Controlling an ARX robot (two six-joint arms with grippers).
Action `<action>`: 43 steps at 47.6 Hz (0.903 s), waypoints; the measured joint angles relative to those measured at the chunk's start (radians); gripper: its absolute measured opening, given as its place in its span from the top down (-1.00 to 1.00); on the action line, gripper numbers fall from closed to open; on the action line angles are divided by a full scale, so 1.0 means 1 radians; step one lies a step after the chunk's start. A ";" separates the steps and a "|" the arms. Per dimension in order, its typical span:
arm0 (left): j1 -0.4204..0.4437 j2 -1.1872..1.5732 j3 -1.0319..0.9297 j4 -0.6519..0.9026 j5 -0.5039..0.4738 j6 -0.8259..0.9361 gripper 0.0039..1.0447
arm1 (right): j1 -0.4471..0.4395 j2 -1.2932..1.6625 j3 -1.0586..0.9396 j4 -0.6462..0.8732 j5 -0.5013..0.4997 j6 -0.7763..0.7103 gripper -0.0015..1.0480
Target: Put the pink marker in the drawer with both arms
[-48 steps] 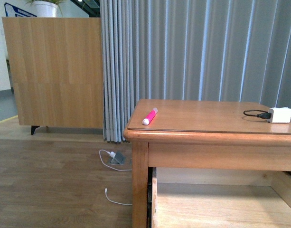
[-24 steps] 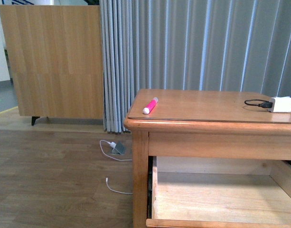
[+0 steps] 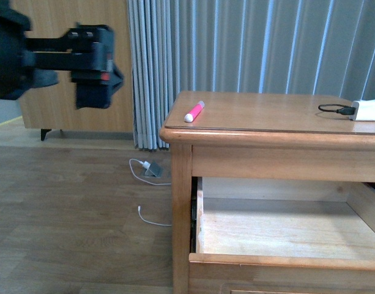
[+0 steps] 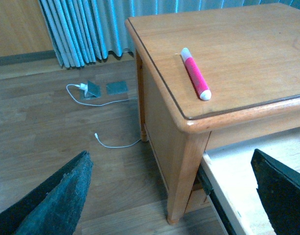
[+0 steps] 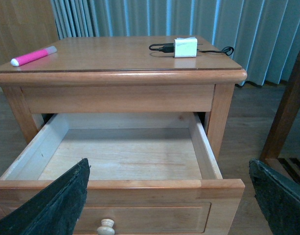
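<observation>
The short bright-pink marker [image 3: 194, 111] lay at the wooden table [image 3: 267, 116]'s left edge, above the open honey-brown drawer [image 3: 285, 260]; the black left gripper [image 3: 104, 67] and right gripper [image 5: 168, 163] gaped empty.

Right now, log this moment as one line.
marker: on tabletop | drawer: open, empty | left tool: open | right tool: open
</observation>
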 joint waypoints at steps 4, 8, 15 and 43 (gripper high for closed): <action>-0.023 0.117 0.115 -0.018 -0.010 0.005 -0.89 | 0.000 0.000 0.000 0.000 0.000 0.000 -0.84; -0.041 0.224 0.225 -0.043 -0.020 0.008 -0.89 | 0.000 0.000 0.000 0.000 0.000 0.000 -0.84; -0.060 0.386 0.401 -0.089 -0.048 0.008 -0.89 | 0.000 0.000 0.000 0.000 0.000 0.000 -0.84; -0.137 0.806 0.918 -0.267 -0.106 -0.011 -0.89 | 0.000 0.000 0.000 0.000 0.000 0.000 -0.84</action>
